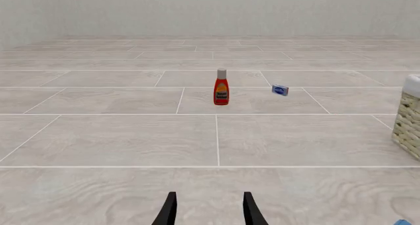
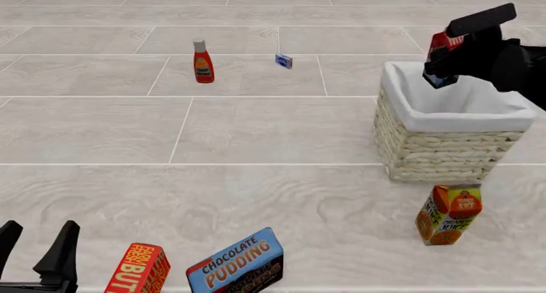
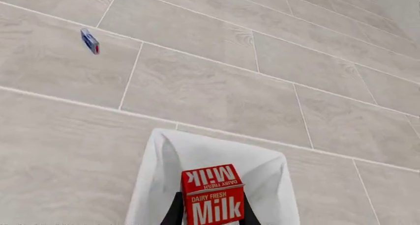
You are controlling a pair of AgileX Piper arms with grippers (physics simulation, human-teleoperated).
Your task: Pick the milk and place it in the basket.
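Front view: right pincer clamped on the milk, carton held tilted in the air over the far rim of the basket; left pincer parted and empty at the near edge of the bench. Left wrist view: left pincer fingers apart, nothing between them, ketchup bottle well ahead. Right wrist view: milk gripped between the right pincer's fingers, white basket liner directly beneath the carton.

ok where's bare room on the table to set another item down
Widest bare stretch: between the ketchup bottle and the basket. Crowded along the near edge: butter box, pudding box, orange juice carton.
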